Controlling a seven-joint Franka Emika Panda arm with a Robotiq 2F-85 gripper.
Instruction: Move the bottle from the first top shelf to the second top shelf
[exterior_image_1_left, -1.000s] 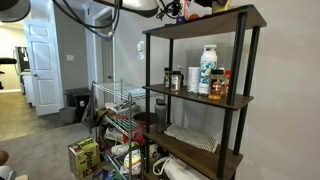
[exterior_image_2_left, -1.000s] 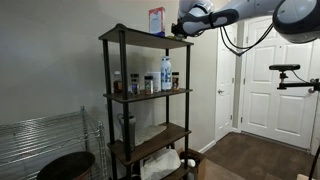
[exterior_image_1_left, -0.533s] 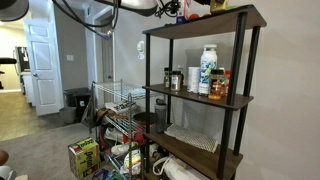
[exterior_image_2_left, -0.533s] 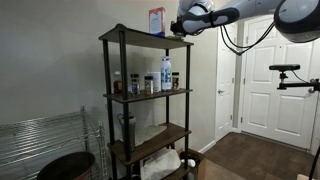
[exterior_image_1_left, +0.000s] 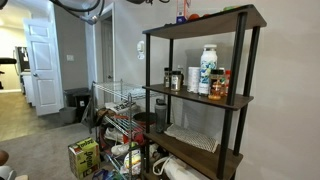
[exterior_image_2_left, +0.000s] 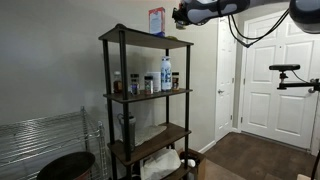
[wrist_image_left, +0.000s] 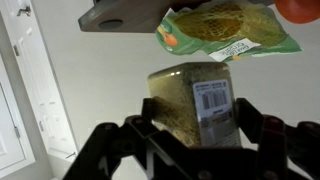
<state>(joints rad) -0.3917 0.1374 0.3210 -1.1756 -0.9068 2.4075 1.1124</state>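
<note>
In the wrist view my gripper (wrist_image_left: 197, 118) is shut on the bottle (wrist_image_left: 185, 92), a yellowish bottle with a white barcode patch, one finger on each side. Its cap is hidden. The corner of the first top shelf (wrist_image_left: 118, 15) shows beyond it. In an exterior view the gripper (exterior_image_2_left: 184, 14) hangs just above and beside the first top shelf (exterior_image_2_left: 140, 36). In both exterior views the second top shelf (exterior_image_1_left: 200, 100) (exterior_image_2_left: 145, 96) carries the white jug (exterior_image_1_left: 208, 70) and small jars. The arm is almost out of an exterior view at its top edge.
A red and blue box (exterior_image_2_left: 157, 20) stands on the top board. A green bag (wrist_image_left: 225, 28) lies there too. A wire rack (exterior_image_1_left: 115, 110) and a cluttered floor are beside the rack. White doors (exterior_image_2_left: 275, 70) stand behind the arm.
The arm has risen. In one exterior view it has left the picture upward; in the other the gripper sits higher, off the top board.
</note>
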